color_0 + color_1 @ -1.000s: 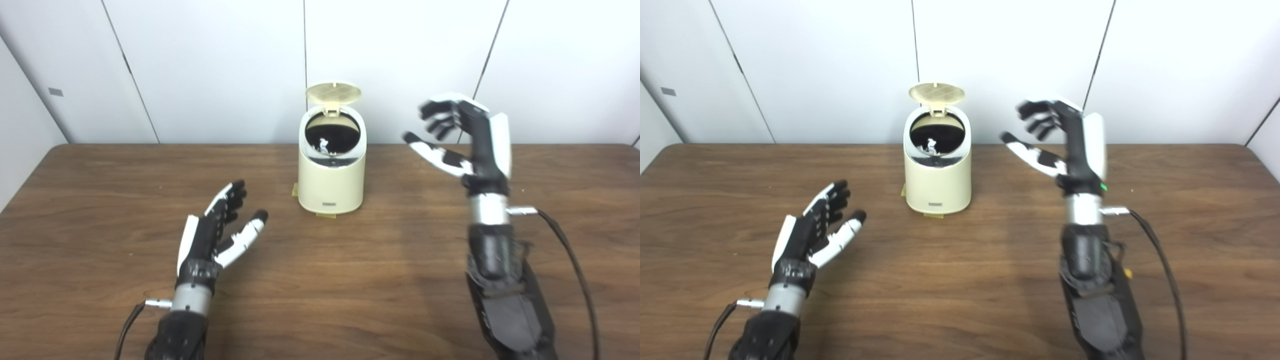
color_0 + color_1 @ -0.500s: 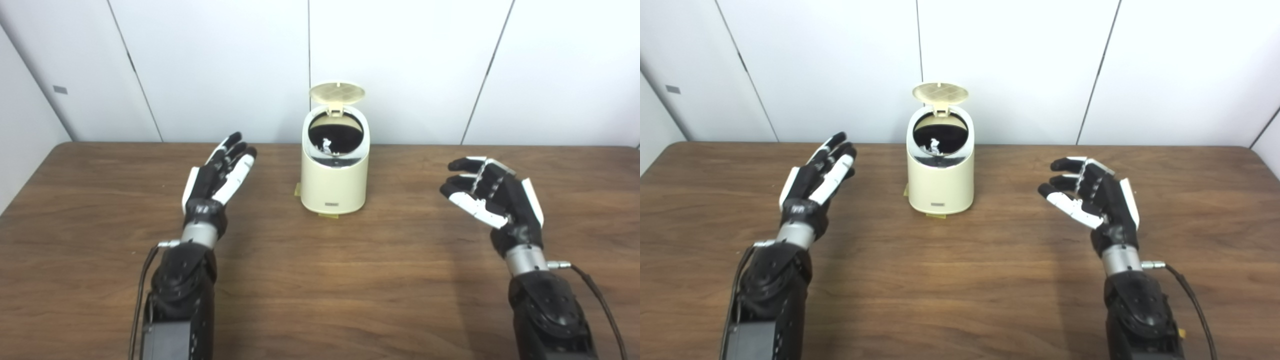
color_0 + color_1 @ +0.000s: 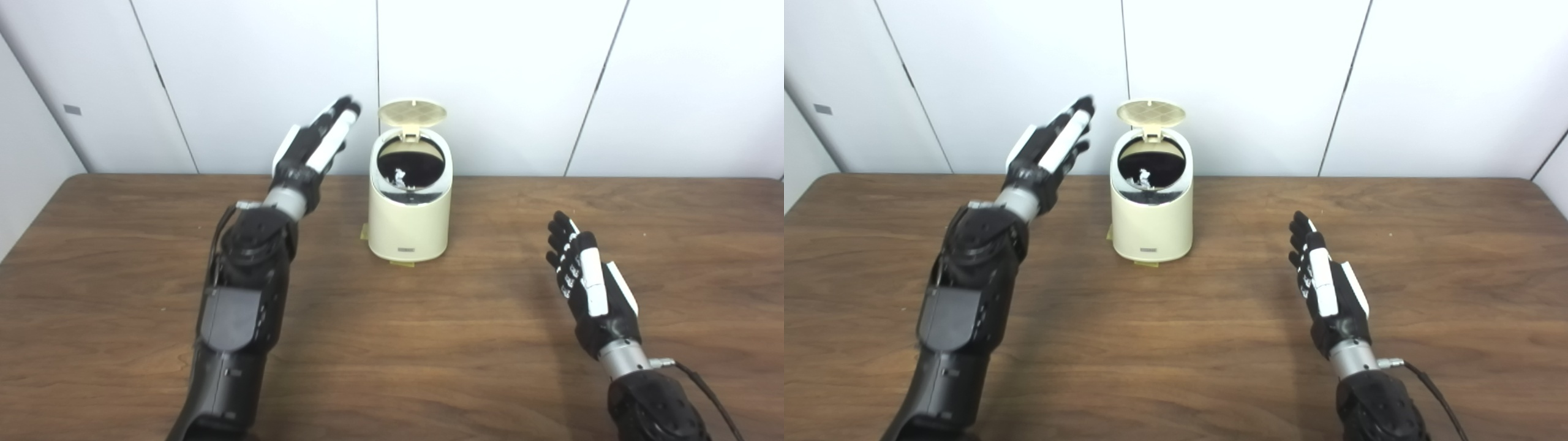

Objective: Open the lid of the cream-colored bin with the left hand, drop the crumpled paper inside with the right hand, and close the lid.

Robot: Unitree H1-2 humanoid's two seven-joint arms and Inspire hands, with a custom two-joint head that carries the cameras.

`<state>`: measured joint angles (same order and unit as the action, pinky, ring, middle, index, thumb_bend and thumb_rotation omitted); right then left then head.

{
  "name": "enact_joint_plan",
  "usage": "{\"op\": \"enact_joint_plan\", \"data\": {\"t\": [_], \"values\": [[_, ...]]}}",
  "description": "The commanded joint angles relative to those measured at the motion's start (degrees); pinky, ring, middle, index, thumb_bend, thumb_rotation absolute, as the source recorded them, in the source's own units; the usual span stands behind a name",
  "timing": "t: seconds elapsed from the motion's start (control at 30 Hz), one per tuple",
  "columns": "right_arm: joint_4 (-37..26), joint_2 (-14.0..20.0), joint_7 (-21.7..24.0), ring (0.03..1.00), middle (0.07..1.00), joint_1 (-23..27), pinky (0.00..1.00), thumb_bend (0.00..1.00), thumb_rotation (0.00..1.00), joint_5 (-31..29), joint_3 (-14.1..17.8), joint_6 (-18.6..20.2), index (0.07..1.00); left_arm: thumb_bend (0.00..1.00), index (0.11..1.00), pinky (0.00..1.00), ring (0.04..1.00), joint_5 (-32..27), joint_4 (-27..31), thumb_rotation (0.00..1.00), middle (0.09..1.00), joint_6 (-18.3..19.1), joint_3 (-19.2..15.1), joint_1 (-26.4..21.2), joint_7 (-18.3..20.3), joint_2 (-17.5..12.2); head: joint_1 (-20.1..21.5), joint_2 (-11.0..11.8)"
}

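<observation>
The black-and-white left hand (image 3: 315, 144) was raised with its fingers stretched out and empty, just left of the round cream-coloured plastic bin (image 3: 409, 211), near the upright hinged lid (image 3: 411, 113). A small white crumpled paper (image 3: 399, 178) lay inside the dark opening. The right hand (image 3: 587, 285) hovered flat and empty over the brown wooden table (image 3: 429, 343), well right of the bin and nearer the robot
</observation>
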<state>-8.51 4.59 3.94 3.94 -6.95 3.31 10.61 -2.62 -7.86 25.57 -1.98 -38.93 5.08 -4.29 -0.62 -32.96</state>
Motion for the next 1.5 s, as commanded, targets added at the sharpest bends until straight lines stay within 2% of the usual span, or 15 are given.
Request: {"op": "enact_joint_plan", "data": {"t": [0.0, 0.27, 0.37, 0.43, 0.53, 0.67, 0.73, 0.83, 0.93, 1.03, 1.17, 1.27, 1.47], "values": [[-0.6, -0.1, 0.5, 0.998, 0.982, 0.5, 1.0, 0.65, 1.0, -1.0, 0.4, -3.4, 0.983, 0.55, 0.945, 0.98, 0.995, 0.2, -0.4, 0.79, 0.995, -1.8, 0.3, -5.4, 0.0, -0.9, 0.0, 0.1], [0.5, -1.6, 0.0, 1.0, 0.983, -1.1, 1.0, 0.65, 1.0, -1.6, 0.9, -5.7, 0.992, 0.56, 0.92, 0.96, 0.979, 1.6, -2.1, 0.82, 0.966, -0.9, 2.4, -9.6, 0.8, -1.4, 0.3, 0.3], [1.0, -2.2, -0.6, 1.0, 0.98, -1.7, 1.0, 0.67, 1.0, -1.1, 1.0, -6.3, 0.989, 0.54, 0.897, 0.97, 0.975, 2.3, -2.5, 0.95, 0.95, -1.4, 3.5, -10.6, 1.0, -1.8, 0.4, 0.4], [1.2, -2.5, -1.0, 1.0, 0.981, -1.9, 1.0, 0.65, 1.0, -0.8, 1.0, -6.6, 0.989, 0.53, 0.876, 0.96, 0.964, 3.8, -2.4, 0.99, 0.932, -2.3, 4.6, -11.1, 0.5, -2.2, 0.5, 0.3], [1.7, -3.1, -1.7, 0.996, 0.977, -2.2, 1.0, 0.62, 1.0, -0.9, 1.2, -7.0, 0.988, 0.49, 0.821, 0.96, 0.943, 8.5, -2.5, 1.0, 0.901, -4.7, 7.4, -11.4, -0.6, -3.3, 0.6, 0.3], [3.0, -2.9, -1.8, 1.0, 0.985, -2.2, 1.0, 0.61, 1.0, -0.8, 1.3, -7.9, 0.999, 0.48, 0.728, 0.99, 0.945, 19.6, -1.0, 1.0, 0.884, -5.9, 15.3, -11.6, -0.9, -7.0, 0.8, 0.2], [3.4, -2.8, -2.1, 0.998, 0.98, -2.1, 1.0, 0.61, 1.0, -0.5, 1.5, -8.3, 1.0, 0.51, 0.671, 0.89, 0.879, 23.8, -0.4, 1.0, 0.823, -6.4, 17.9, -11.3, -1.4, -7.9, 0.8, 0.2], [3.8, -2.5, -2.3, 0.993, 0.977, -2.0, 1.0, 0.6, 1.0, 0.6, 1.3, -8.7, 1.0, 0.56, 0.638, 0.8, 0.851, 29.1, 0.8, 1.0, 0.82, -6.9, 20.8, -10.6, -1.2, -9.2, 1.0, 0.1], [4.4, -2.1, -2.7, 0.984, 0.973, -1.8, 1.0, 0.61, 1.0, 2.3, 1.1, -9.2, 1.0, 0.56, 0.617, 0.75, 0.859, 34.8, 2.3, 1.0, 0.842, -9.3, 24.5, -10.0, 0.0, -11.6, 0.9, -0.1], [5.1, -2.0, -3.0, 0.975, 0.968, -1.6, 1.0, 0.6, 1.0, 3.0, 1.2, -9.2, 0.999, 0.57, 0.633, 0.78, 0.887, 39.2, 3.3, 1.0, 0.87, -11.4, 27.1, -9.5, 1.1, -13.3, 0.8, -0.1], [6.7, -2.5, -4.2, 0.959, 0.948, -1.2, 1.0, 0.6, 1.0, 3.9, 1.6, -10.3, 0.989, 0.56, 0.652, 0.79, 0.883, 44.7, 5.4, 1.0, 0.864, -12.8, 29.3, -8.1, 2.7, -14.7, 0.7, -0.2], [7.4, -3.1, -5.3, 0.933, 0.929, -1.2, 1.0, 0.59, 1.0, 4.7, 1.4, -11.4, 0.982, 0.52, 0.667, 0.84, 0.897, 48.4, 5.6, 1.0, 0.855, -14.6, 30.2, -6.8, 2.8, -15.5, 0.9, -0.3], [8.5, -3.3, -7.0, 0.929, 0.92, -0.8, 1.0, 0.6, 1.0, 6.9, 0.6, -13.3, 0.981, 0.51, 0.663, 0.86, 0.895, 49.8, 8.1, 1.0, 0.855, -17.0, 28.6, -2.7, 4.6, -16.1, 1.0, -0.1]]}}
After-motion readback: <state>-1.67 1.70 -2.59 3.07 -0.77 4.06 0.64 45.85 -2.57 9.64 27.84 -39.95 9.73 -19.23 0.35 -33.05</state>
